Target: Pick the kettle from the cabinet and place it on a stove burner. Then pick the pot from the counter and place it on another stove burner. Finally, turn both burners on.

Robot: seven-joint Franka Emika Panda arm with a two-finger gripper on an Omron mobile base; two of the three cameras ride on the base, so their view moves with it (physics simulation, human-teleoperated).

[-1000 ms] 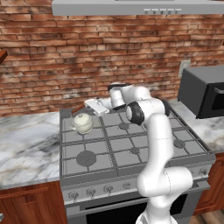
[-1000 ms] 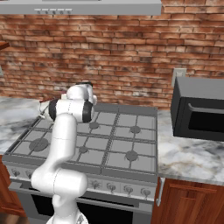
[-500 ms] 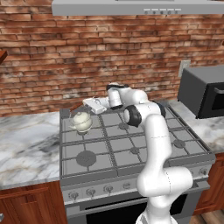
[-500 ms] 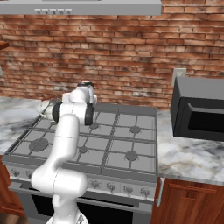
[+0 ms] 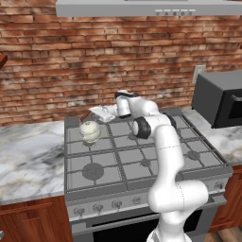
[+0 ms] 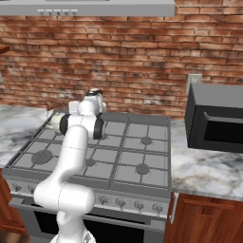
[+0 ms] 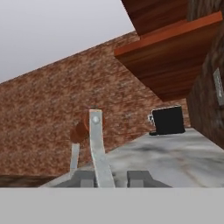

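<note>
The gripper point(image 7: 111, 178) has begun to let go: its jaws, closed a second ago, now stand a little apart. The wire handle point(image 7: 97, 144) of the kettle point(image 5: 90, 131) lies against one finger tip point(image 7: 85, 178) with a gap on the other side. The hand point(image 6: 95, 98) has edged slightly along the back edge of the cooktop point(image 5: 142, 182), away from its left rear corner, and the elbow point(image 5: 142, 127) has sunk a touch toward the front
</note>
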